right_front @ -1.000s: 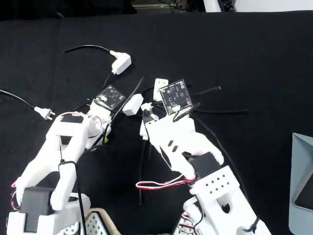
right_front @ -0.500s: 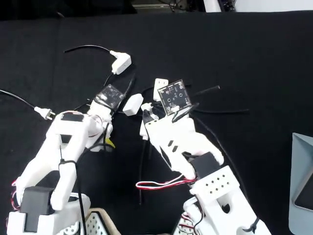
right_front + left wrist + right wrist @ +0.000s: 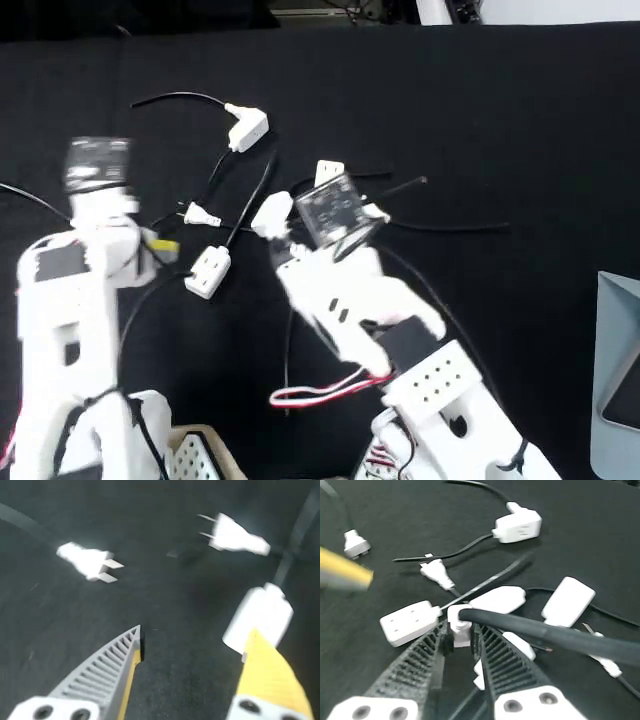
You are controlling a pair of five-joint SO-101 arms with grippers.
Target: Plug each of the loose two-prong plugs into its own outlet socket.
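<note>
The left arm (image 3: pixel 70 290) is pulling away from the socket block (image 3: pixel 207 270), left gripper (image 3: pixel 195 635) fingers spread, empty. Beside that block the right gripper (image 3: pixel 461 629) is clamping a white plug (image 3: pixel 456 619); its prongs need squaring to the slots before pushing.

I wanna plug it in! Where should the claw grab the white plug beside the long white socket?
Pinch the plug across its white body from above, behind the prongs. It lies flat with bare prongs pointing sideways, leaving the body's sides free.
</note>
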